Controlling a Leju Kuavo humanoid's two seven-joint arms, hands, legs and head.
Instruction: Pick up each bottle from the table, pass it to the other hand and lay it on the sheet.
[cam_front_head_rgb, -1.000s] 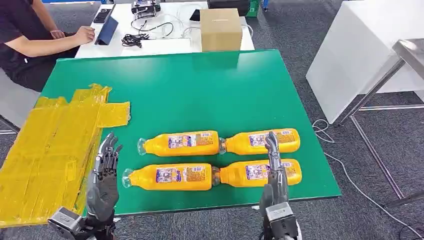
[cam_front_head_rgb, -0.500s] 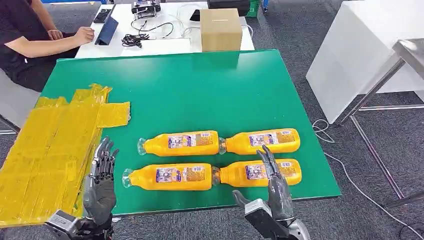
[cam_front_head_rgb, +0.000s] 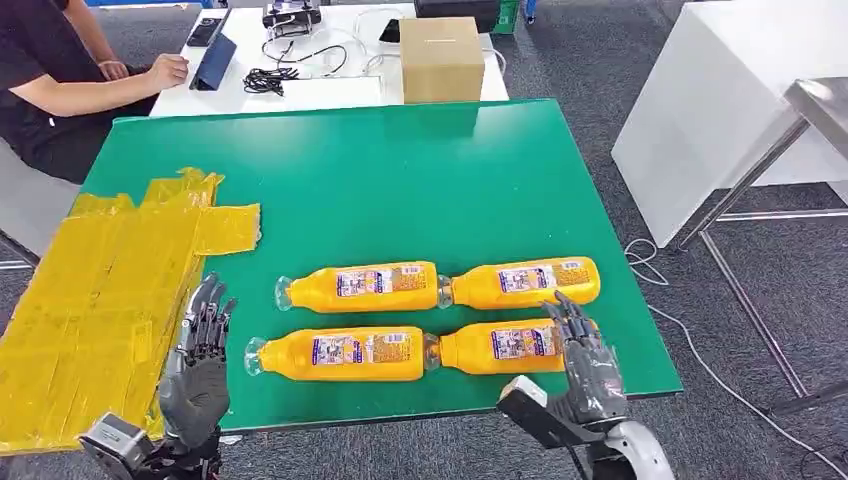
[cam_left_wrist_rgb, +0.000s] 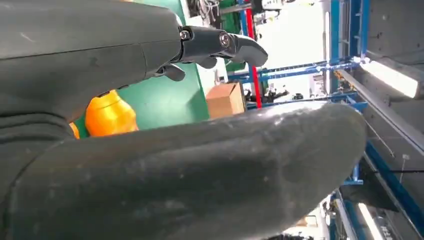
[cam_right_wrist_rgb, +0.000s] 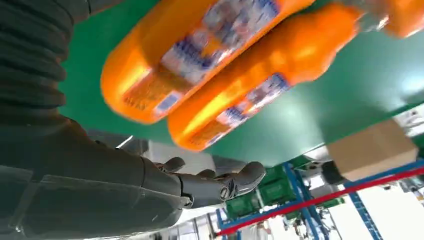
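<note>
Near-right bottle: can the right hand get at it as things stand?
Probably yes: the open right hand hovers by the near-right bottle, which lies flat on the green table, nothing between them.

Grey carpet floor (cam_front_head_rgb: 590, 70), white table (cam_front_head_rgb: 320, 92) behind, white cabinet (cam_front_head_rgb: 700, 120) right.

My head camera looks down on the green table (cam_front_head_rgb: 420, 170) from high up. Both wrist cameras sit close behind my hands, sharing the orange bottles (cam_right_wrist_rgb: 210, 55).
</note>
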